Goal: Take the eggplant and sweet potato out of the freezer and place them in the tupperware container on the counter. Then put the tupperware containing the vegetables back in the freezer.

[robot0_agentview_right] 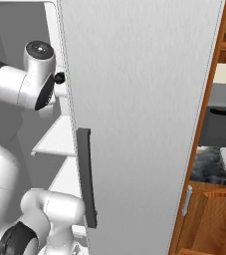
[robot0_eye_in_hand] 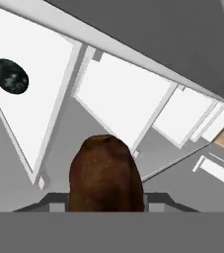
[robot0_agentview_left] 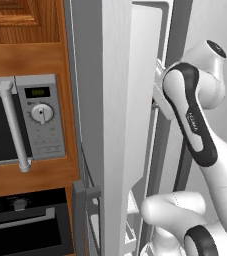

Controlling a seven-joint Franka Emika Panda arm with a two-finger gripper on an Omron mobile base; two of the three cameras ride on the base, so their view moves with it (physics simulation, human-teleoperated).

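left base view: the white arm reaches past the pale-grey freezer door [robot0_agentview_left: 116, 125] into the freezer; a silver microwave [robot0_agentview_left: 25, 120] sits in the wooden cabinet at left.

right base view: the same door with its dark vertical bar handle [robot0_agentview_right: 86, 177] hides the arm's far end; white shelves [robot0_agentview_right: 55, 137] show behind it, and a patch of dark marbled counter [robot0_agentview_right: 206, 167] lies at right.

hand view: the brown, rough, stubby sweet potato [robot0_eye_in_hand: 106, 175] sits clamped in the hand [robot0_eye_in_hand: 106, 200]. the glossy near-black eggplant [robot0_eye_in_hand: 11, 76] rests on a white shelf, well apart.

judgement: step 1 is in hand, the sweet potato being lifted out. next, withdraw clear of the door and carry it to the tupperware.
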